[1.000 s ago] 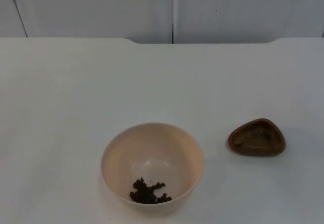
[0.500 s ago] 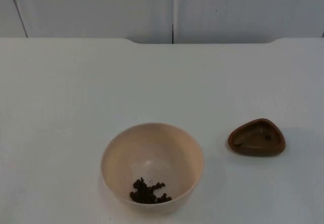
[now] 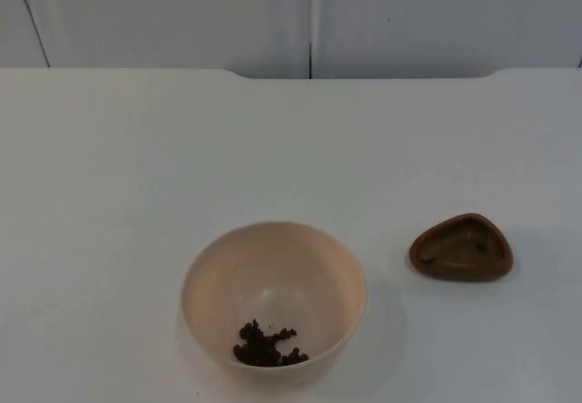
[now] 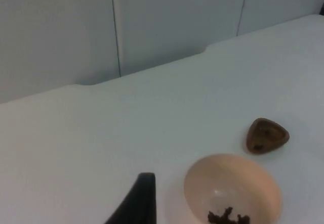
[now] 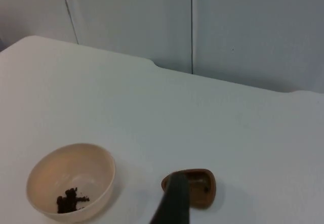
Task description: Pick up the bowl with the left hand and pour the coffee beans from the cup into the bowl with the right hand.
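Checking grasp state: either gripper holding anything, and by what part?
Nothing is held. The bowl, with coffee beans inside, and the brown cup both sit free on the table.

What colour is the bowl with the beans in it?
The bowl is a pale peachy cream colour, clearest in the top view.

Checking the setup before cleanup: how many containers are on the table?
2: a bowl holding coffee beans near the front, and a brown cup to its right.

Beans (image 3: 265, 346) in bowl (image 3: 273, 257); cup (image 3: 461, 247) to its right, apart.
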{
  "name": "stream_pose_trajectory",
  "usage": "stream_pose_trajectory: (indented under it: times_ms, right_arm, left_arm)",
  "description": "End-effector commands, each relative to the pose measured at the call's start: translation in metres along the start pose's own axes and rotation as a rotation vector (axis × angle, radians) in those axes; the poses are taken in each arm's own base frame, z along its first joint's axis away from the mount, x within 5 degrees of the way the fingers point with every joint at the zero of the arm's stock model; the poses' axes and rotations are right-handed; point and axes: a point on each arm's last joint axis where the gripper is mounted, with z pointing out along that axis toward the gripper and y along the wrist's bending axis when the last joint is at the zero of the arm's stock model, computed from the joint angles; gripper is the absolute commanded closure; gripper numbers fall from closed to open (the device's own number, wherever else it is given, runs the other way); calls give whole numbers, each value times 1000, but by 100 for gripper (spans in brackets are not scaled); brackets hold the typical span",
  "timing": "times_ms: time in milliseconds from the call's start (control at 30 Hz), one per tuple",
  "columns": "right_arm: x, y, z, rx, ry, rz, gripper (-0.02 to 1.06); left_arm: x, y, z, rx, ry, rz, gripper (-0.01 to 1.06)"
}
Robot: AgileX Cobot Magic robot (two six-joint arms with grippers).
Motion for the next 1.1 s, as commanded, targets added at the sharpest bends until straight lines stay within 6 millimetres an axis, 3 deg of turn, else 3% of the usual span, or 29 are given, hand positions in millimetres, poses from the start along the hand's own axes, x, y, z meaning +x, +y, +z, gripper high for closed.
stream_pose_trajectory:
  times_ms: [0, 167, 533, 867, 1067]
  right_arm:
    - [3, 0, -2, 0, 4, -11, 33]
    - [9, 1, -9, 0, -16, -17, 33]
    - [43, 3, -19, -3, -49, -26, 33]
    - [54, 3, -25, 2, 14, -40, 33]
    - [67, 2, -13, 0, 83, -35, 33]
  left_arm:
    - [6, 1, -3, -12, 30, 30, 0]
    - [17, 3, -14, -30, 64, 47, 0]
    - [53, 5, -23, -46, 16, 19, 0]
    - [65, 6, -13, -49, 72, -16, 0]
    - [72, 8, -10, -74, 131, -3, 0]
